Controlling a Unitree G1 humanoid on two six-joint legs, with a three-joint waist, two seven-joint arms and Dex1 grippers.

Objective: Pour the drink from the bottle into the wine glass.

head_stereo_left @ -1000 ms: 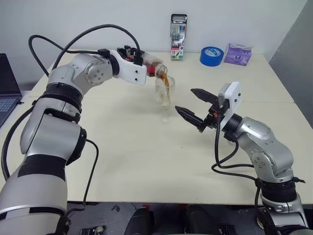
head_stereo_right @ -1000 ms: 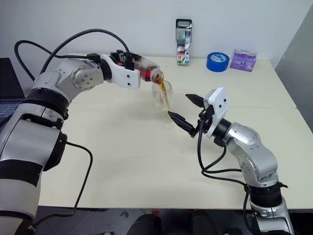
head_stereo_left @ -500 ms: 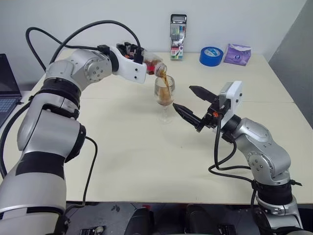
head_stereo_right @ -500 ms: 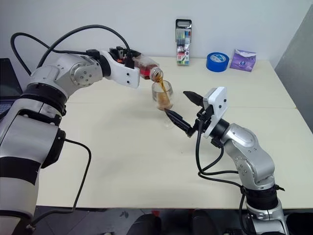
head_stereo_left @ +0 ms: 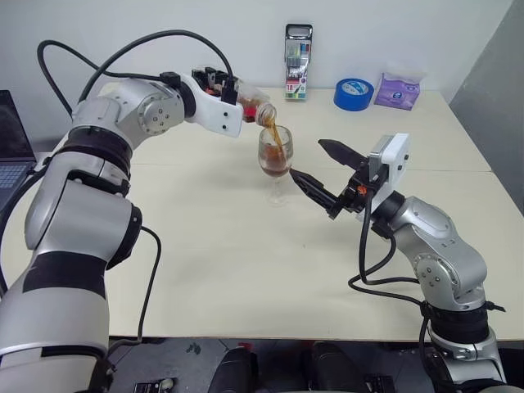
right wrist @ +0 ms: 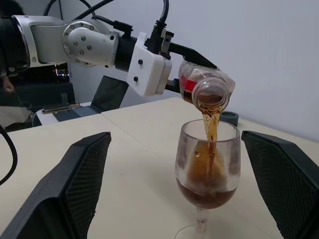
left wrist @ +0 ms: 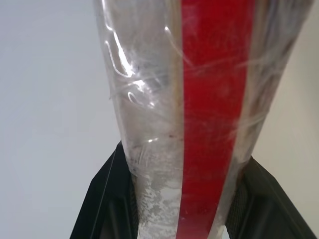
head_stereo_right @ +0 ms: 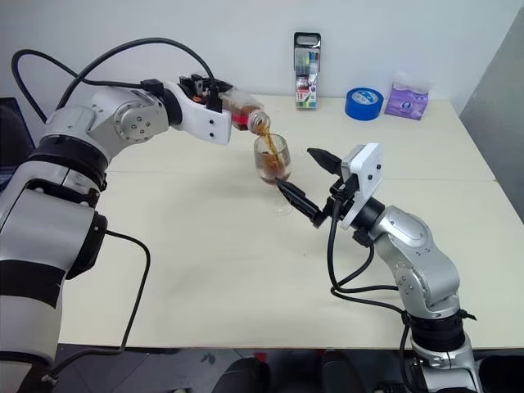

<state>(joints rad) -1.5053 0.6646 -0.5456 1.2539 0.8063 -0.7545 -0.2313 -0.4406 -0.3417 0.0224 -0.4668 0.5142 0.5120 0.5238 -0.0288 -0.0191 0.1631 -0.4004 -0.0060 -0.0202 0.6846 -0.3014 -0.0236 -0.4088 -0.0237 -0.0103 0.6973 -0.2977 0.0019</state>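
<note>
Over the wine glass [head_stereo_left: 275, 155], bottle [head_stereo_left: 252, 105] pinched by left fingers [left wrist: 107, 199], right fingers [head_stereo_left: 315, 190] spread beside stem.

The left gripper [head_stereo_left: 232, 92] grips the bottle [head_stereo_left: 254, 106], tilted above the wine glass [head_stereo_left: 276, 164], pouring the drink [head_stereo_left: 278, 139] in. The right gripper [head_stereo_left: 321, 168], jaws apart, sits just beside the glass.

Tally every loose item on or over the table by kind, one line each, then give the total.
Bottle: 1
Wine glass: 1
Marker pack: 1
Blue tape roll: 1
Purple packet: 1
Black round item: 1
Total: 6
</note>
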